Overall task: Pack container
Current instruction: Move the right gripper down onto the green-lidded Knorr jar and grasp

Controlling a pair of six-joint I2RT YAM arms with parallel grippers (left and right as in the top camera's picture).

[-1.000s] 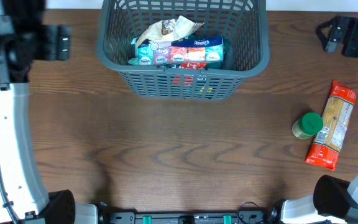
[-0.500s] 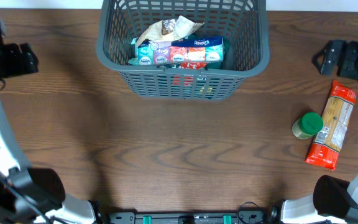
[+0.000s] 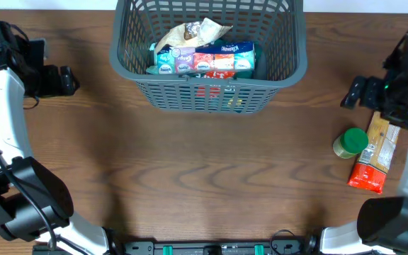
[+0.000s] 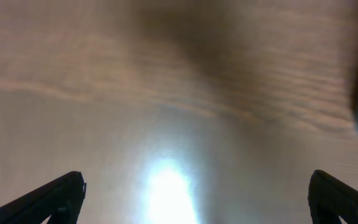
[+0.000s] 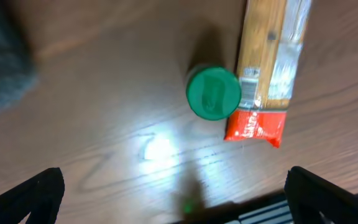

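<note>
Container sits at the far middle of the worktop, upright, open top. Dark grey, slotted sides, thick rim. Inside it: a blue-and-red tissue packet lying along the near wall, and a crumpled white-brown bag behind it, partly resting on it. More coloured items show through the front slots, too hidden to name.

Left end effector hovers over bare wood well left of the container, touching nothing. In the left wrist view its fingertips sit at the two bottom corners, spread wide, with only blurred wood grain and a glare spot between them.

Right end effector is at the right side, apart from the container and just above a green-lidded jar. The jar stands upright, touching or just beside an orange-red pasta packet that lies flat on its right. The right wrist view shows the jar lid from above, against the packet. Fingertips spread wide at the bottom corners, holding nothing. Dark blur at that view's upper left, cannot tell what.
</note>
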